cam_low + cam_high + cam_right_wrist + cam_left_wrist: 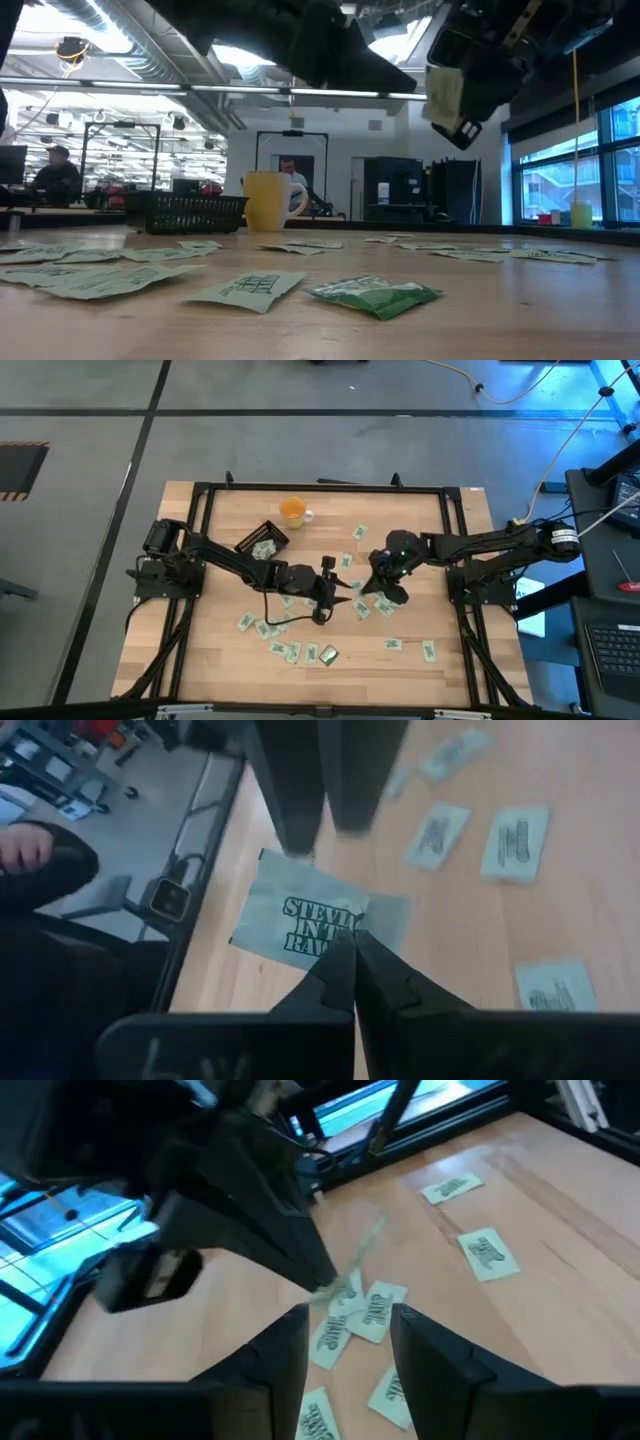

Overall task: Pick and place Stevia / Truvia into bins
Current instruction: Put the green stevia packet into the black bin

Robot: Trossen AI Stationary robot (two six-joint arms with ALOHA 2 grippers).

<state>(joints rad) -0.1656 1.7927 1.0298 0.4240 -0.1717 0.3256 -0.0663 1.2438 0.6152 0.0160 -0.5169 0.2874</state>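
Several pale green Stevia sachets point(290, 650) lie flat across the wooden table; a few more lie in the black tray point(250, 543) at the far left. My right gripper point(380, 588) hovers over the table's middle, shut on one sachet point(300, 915), which also shows in the low view as a pale sachet point(443, 95) high above the table. My left gripper point(335, 588) faces it from the left, open point(350, 1348), with nothing between its fingers; below it lies a cluster of sachets point(360, 1315). My right gripper pinches the sachet's edge point(348, 927) between its two fingertips. The fingers slant downward toward the table's left. The sachet sticks out beyond the fingertips, lifted clear of the table.
An orange cup point(293, 512) with a white handle stands right of the tray, also seen in the low view point(268, 200). A darker green packet point(372, 293) lies near the front edge. A black frame point(455, 540) borders the table. People show in the room behind.
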